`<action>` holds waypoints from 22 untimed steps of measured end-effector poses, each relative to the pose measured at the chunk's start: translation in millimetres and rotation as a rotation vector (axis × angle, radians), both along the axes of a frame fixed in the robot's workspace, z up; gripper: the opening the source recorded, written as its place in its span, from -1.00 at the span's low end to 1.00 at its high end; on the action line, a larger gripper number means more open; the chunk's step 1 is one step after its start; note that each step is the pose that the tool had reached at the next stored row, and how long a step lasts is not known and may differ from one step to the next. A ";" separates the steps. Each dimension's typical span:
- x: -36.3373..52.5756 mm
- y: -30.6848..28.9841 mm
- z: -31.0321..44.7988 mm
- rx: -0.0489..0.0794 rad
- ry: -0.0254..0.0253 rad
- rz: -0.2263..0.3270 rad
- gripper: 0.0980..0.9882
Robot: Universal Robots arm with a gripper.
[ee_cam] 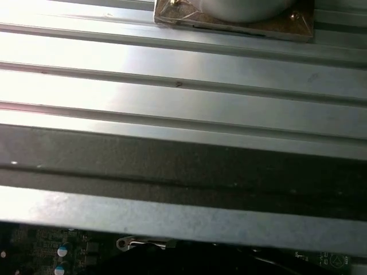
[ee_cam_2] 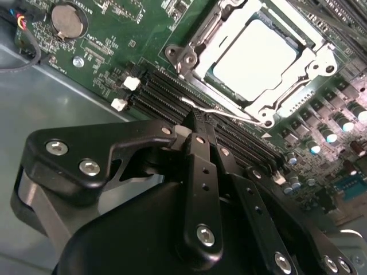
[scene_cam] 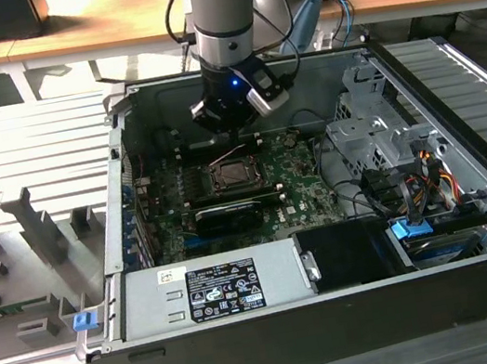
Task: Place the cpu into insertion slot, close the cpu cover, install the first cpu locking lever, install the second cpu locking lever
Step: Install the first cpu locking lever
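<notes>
The cpu (ee_cam_2: pixel 258 57), with its pale metal top, lies in the insertion slot (scene_cam: pixel 233 176) on the green motherboard (scene_cam: pixel 305 185). The silver cpu cover (ee_cam_2: pixel 312 69) is folded down around it. A thin wire locking lever (ee_cam_2: pixel 223 113) runs along the socket's far side and stands up slightly in the exterior view. My gripper (scene_cam: pixel 232 126) hangs just above the socket's far edge. In the second wrist view the black fingers are pressed together, and the gripper (ee_cam_2: pixel 195 117) has its tip right at the lever wire. I cannot tell whether it touches the wire.
The open computer case (scene_cam: pixel 473 198) walls in the board. A power supply (scene_cam: pixel 211 291) sits at the front, with drive cages and cables (scene_cam: pixel 393 174) at the exterior view's right. Black memory slots (ee_cam_2: pixel 166 94) lie beside the socket. The first wrist view shows aluminium table slats (ee_cam: pixel 183 69).
</notes>
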State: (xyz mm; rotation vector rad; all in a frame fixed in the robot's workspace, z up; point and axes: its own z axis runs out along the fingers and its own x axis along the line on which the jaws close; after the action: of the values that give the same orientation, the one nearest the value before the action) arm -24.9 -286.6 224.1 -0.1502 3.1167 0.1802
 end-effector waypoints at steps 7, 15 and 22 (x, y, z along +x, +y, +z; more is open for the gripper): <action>2.6 -0.1 -8.9 -0.001 -0.0011 -0.008 -0.98; 5.7 -0.1 -16.8 -0.004 -0.0020 -0.021 -0.98; 6.3 -0.1 -20.9 -0.011 -0.0022 -0.031 -0.98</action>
State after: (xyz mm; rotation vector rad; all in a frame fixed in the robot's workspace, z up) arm -18.5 -286.7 203.2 -0.1028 3.1162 0.1617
